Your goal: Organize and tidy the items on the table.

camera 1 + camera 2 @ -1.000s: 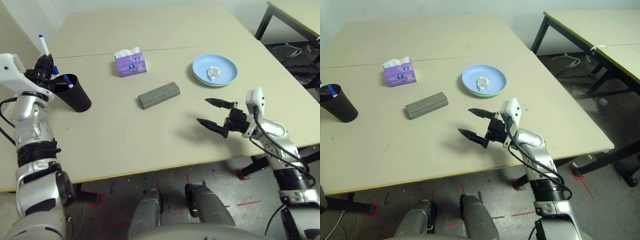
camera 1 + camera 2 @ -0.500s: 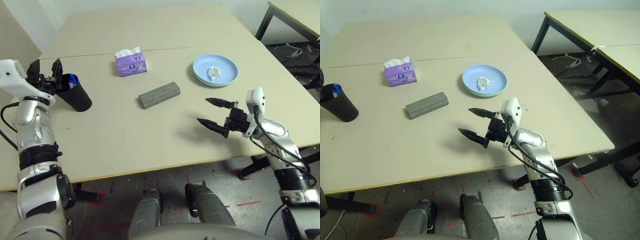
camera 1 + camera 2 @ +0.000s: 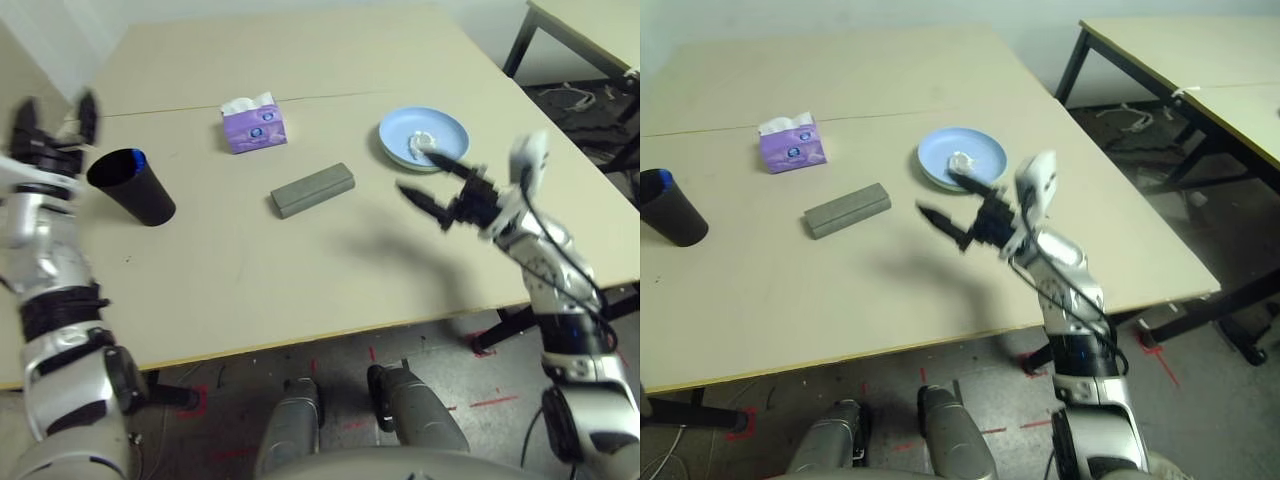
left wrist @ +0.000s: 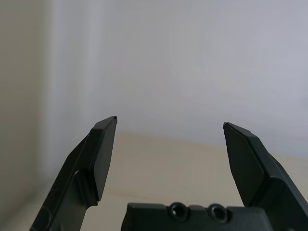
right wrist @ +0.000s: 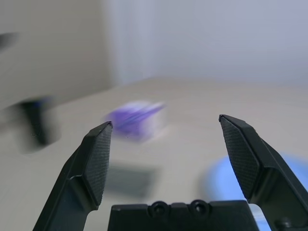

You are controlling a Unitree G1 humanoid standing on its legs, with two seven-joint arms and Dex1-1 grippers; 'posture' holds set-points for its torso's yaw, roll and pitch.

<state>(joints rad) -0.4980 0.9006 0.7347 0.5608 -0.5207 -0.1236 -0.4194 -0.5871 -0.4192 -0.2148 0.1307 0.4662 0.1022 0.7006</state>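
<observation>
Left eye view shows you both pincers spread apart and empty: left gripper [image 3: 52, 112] at upper left above the black cup [image 3: 132, 186], right gripper [image 3: 432, 182] beside the light-blue plate [image 3: 452, 132].

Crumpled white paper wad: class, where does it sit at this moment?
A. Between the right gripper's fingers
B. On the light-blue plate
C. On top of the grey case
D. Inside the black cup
B: the paper wad lies on the light-blue plate, apart from cup, case and gripper.
</observation>
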